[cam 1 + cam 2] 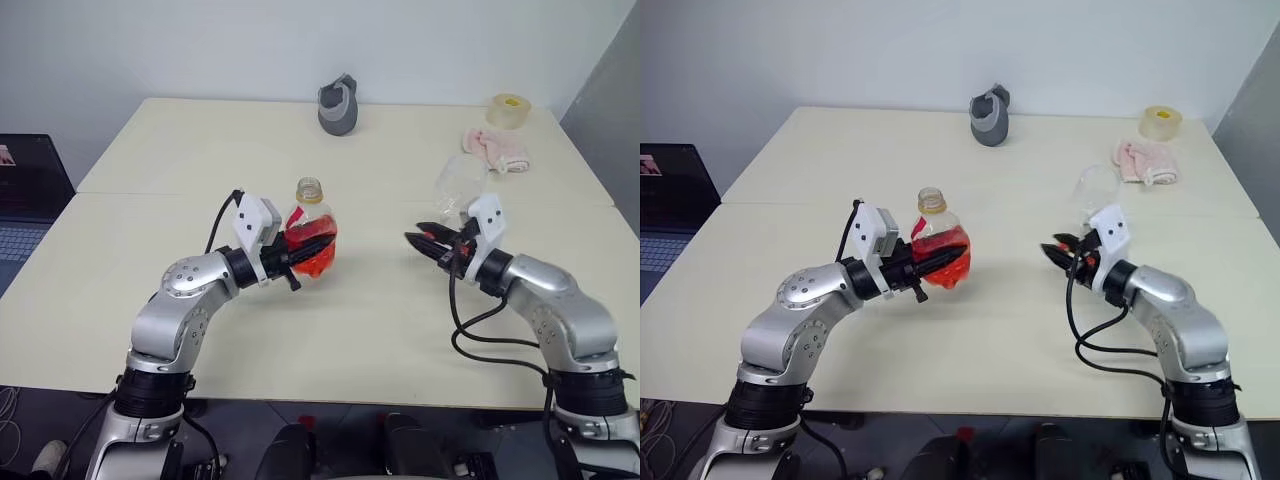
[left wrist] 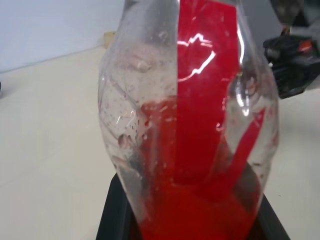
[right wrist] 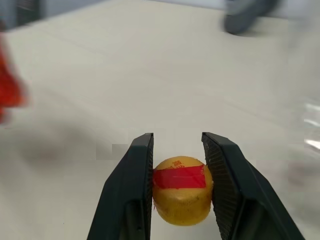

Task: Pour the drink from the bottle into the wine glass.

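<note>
Left gripper clamping the uncapped bottle between its jaws, upright above the table, drink pooling low inside. Right gripper pinching the yellow cap between its fingers. Wine glass standing just beyond the right jaws.

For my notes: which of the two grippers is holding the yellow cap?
The right gripper holds the yellow cap; the left gripper instead grips the bottle.
</note>
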Available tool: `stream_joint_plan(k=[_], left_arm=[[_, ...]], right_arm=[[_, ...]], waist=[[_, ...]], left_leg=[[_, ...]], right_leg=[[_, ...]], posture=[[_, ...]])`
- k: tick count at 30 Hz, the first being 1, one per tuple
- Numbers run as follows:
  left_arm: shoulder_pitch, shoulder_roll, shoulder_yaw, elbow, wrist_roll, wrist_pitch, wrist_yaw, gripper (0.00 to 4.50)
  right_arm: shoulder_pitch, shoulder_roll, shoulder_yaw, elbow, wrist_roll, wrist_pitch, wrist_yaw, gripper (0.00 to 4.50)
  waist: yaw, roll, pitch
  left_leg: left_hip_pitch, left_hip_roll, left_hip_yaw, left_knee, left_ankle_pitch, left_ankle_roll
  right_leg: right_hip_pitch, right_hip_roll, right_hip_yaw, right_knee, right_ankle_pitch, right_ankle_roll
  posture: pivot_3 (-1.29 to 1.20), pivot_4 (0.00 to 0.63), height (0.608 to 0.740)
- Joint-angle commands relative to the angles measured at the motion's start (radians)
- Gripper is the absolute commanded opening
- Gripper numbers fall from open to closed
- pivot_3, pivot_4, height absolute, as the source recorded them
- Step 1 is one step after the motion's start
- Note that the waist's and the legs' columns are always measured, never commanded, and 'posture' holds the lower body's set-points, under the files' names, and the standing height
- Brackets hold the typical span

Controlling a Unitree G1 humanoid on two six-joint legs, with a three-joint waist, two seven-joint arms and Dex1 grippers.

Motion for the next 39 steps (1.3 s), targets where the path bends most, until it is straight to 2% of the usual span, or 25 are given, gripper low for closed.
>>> stream_joint_plan(k=[1, 6, 10, 22, 24, 26, 32, 39], left_arm=[[-0.03, -0.011, 0.002, -0.02, -0.01, -0.023, -0.001, 0.82], [-0.035, -0.011, 0.002, -0.021, -0.011, -0.018, -0.004, 0.82], [-0.035, -0.003, 0.007, -0.02, -0.013, -0.016, -0.009, 0.82], [-0.044, -0.004, 0.009, -0.012, -0.012, -0.016, -0.005, 0.82], [-0.05, -0.005, 0.007, -0.006, -0.01, -0.019, -0.006, 0.82], [-0.055, -0.007, 0.005, 0.0, -0.008, -0.02, -0.006, 0.82], [-0.06, -0.006, 0.007, 0.001, -0.01, -0.019, -0.005, 0.82], [-0.04, 0.006, 0.032, -0.008, -0.011, -0.014, 0.011, 0.82]], right_arm=[[0.015, 0.068, -0.066, 0.024, -0.05, -0.041, -0.16, 1.25], [0.054, 0.137, -0.064, 0.005, -0.088, -0.019, -0.262, 1.25], [0.121, 0.163, -0.035, -0.114, -0.071, 0.042, -0.28, 1.25], [0.211, 0.169, -0.047, -0.16, -0.124, 0.088, -0.343, 1.25], [0.2, 0.175, -0.052, -0.149, -0.122, 0.073, -0.344, 1.93], [0.194, 0.176, -0.054, -0.144, -0.125, 0.071, -0.345, 2.42], [0.195, 0.165, -0.06, -0.171, -0.123, 0.09, -0.336, 4.47], [0.183, 0.118, -0.077, -0.306, -0.031, 0.217, -0.27, 4.5]], waist=[[0.0, 0.0, 0.0], [-0.002, 0.0, 0.0], [0.0, 0.0, 0.0], [-0.002, 0.0, 0.0], [-0.002, 0.0, 0.0], [-0.002, 0.0, 0.0], [-0.002, 0.0, 0.0], [-0.002, 0.0, 0.0]], left_leg=[[0.0, 0.0, 0.0, 0.0, 0.0, 0.0], [0.0, 0.0, 0.0, -0.001, 0.0, 0.0], [0.0, 0.0, -0.001, -0.001, 0.0, 0.0], [0.002, 0.0, 0.0, -0.001, 0.0, 0.0], [0.002, 0.0, 0.0, -0.001, 0.0, 0.0], [0.002, 0.0, 0.0, -0.001, 0.0, 0.0], [0.002, 0.0, 0.0, -0.001, 0.0, 0.0], [0.002, 0.0, 0.0, -0.001, 0.0, 0.0]], right_leg=[[0.0, 0.0, 0.0, 0.0, 0.0, 0.0], [0.0, 0.0, 0.0, 0.0, 0.0, 0.0], [0.0, 0.0, 0.0, 0.0, 0.0, 0.0], [0.002, 0.0, 0.0, 0.0, 0.0, 0.0], [0.002, 0.001, 0.001, 0.0, 0.0, 0.0], [0.002, 0.001, 0.001, 0.0, 0.0, 0.0], [0.002, 0.001, 0.001, 0.0, 0.0, 0.0], [0.002, 0.001, 0.0, 0.0, 0.0, 0.0]], posture=[[0.0, 0.15, 0.74], [0.0, 0.15, 0.74], [0.0, 0.15, 0.74], [0.0, 0.15, 0.74], [0.0, 0.15, 0.74], [0.0, 0.15, 0.74], [0.0, 0.15, 0.74], [0.0, 0.15, 0.74]])
